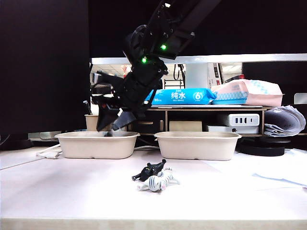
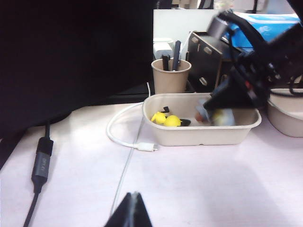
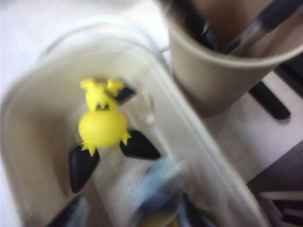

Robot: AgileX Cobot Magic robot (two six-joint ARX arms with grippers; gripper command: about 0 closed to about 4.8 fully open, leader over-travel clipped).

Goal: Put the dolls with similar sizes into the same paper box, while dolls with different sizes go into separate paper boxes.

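A: From the exterior camera, what is sitting where?

B: Two shallow beige pulp-paper trays are standing side by side, the left tray (image 1: 97,144) and the right tray (image 1: 197,145). The right gripper (image 1: 115,123) is hanging over the left one. A tiny black animal (image 1: 150,170) and a striped zebra (image 1: 158,182) are lying on the white table (image 1: 72,191) in front.

A: And the left wrist camera?

B: The left gripper (image 2: 131,213) is showing closed, well away. The yellow-and-black doll (image 2: 166,119) is lying inside, a blurred pale-blue doll (image 2: 215,116) beside it under the right gripper.

A: Right wrist?

B: The yellow doll again; the jaws are about half open.
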